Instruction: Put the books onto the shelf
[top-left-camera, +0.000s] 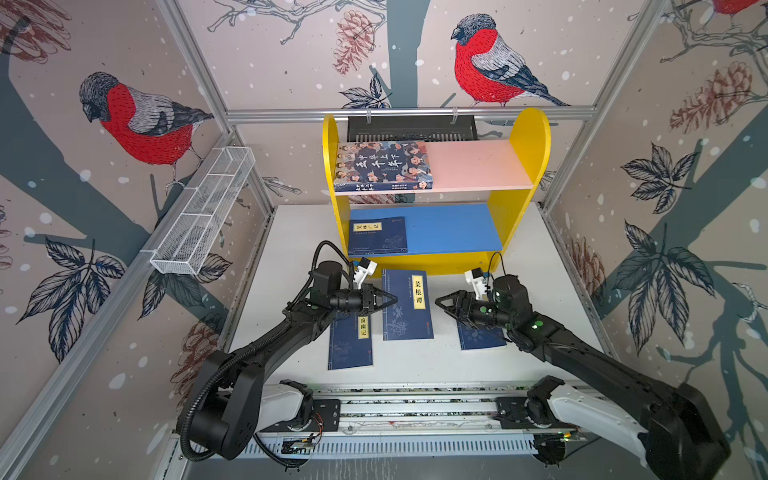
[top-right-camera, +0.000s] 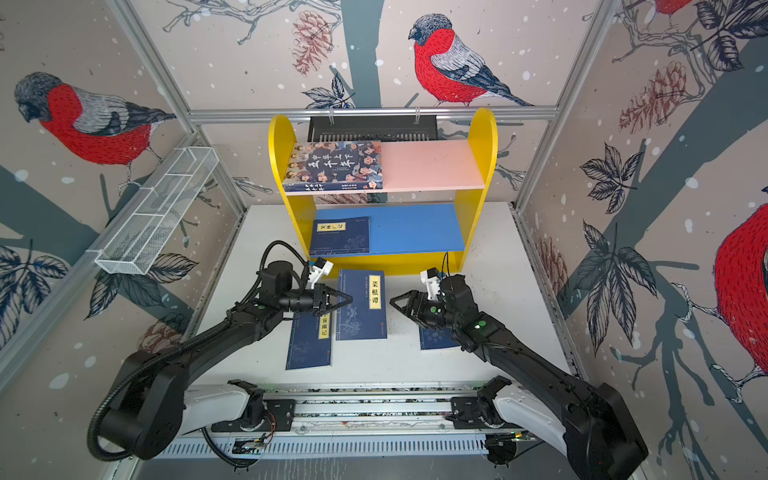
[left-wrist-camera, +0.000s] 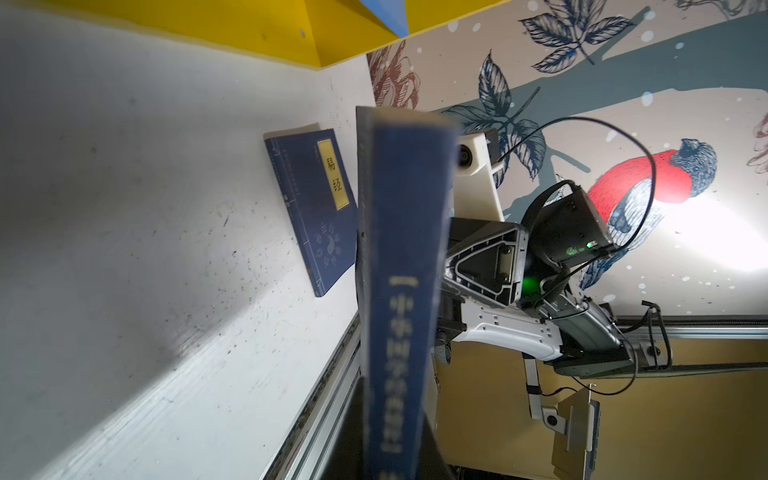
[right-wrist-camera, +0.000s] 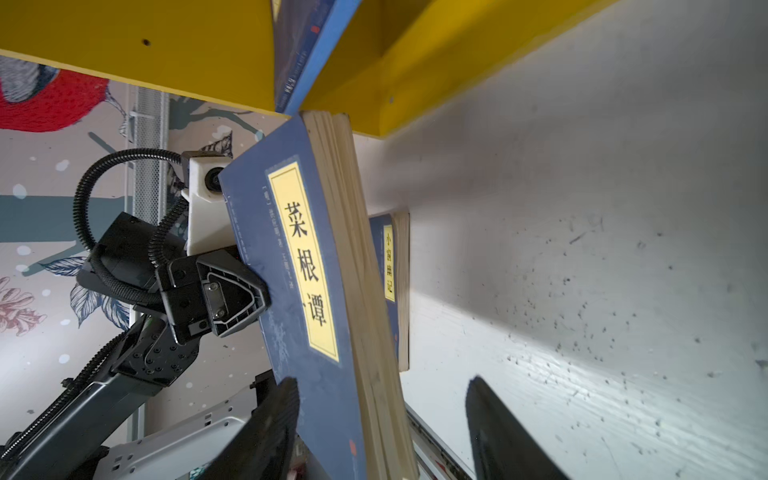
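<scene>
The left fingers (top-left-camera: 381, 299) are clamping the spine edge of a navy book (top-left-camera: 409, 307), holding it lifted before the right fingers (top-left-camera: 448, 302), which are standing spread, gripping nothing. A handover is seemingly underway; the next move is calling for carrying it onto the shelf (top-left-camera: 530, 137) just beyond the fingers.

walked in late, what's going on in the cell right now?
Shelving books, partway through. The left pincer is shut on the spine edge of the lifted navy book; the right pincer is open at its page edge. The cartoon-cover book lies on the pink board of the shelf, the shelved navy book on the blue board. The left table book and right table book lie flat on the table.
</scene>
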